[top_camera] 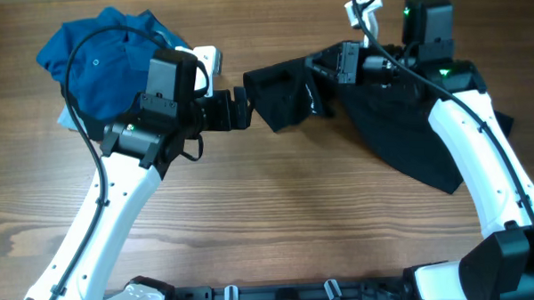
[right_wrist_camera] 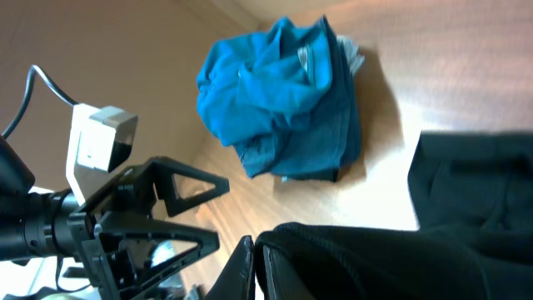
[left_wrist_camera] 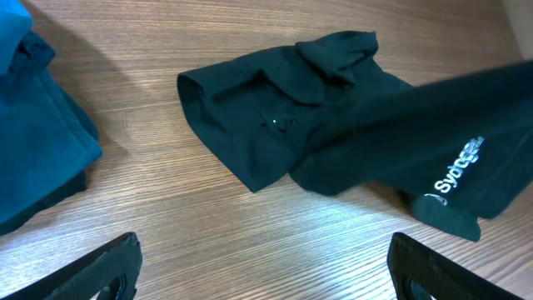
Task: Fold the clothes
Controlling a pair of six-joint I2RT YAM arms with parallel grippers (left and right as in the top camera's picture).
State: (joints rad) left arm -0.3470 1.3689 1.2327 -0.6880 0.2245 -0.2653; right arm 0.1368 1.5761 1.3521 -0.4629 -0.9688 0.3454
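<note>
- The large black short-sleeved collared shirt lies crumpled on the right half of the brown wood-grain surface. It reaches from the centre out under the right arm.
- One sleeve and the collar end rest flat on the surface, pointing left. The part bearing white lettering is lifted above it.
- The right gripper is at the far centre-right, its jaws pinched tight on a fold of the black shirt. The right wrist view shows the dark cloth bunched at the closed fingers.
- The left gripper hovers just left of the shirt's sleeve end. Its jaws are spread wide with nothing between them, and both fingers are clear of the cloth.
- A rumpled heap of teal-blue clothes sits at the far left, well apart from the black shirt. A pale blue edge shows beneath it.
</note>
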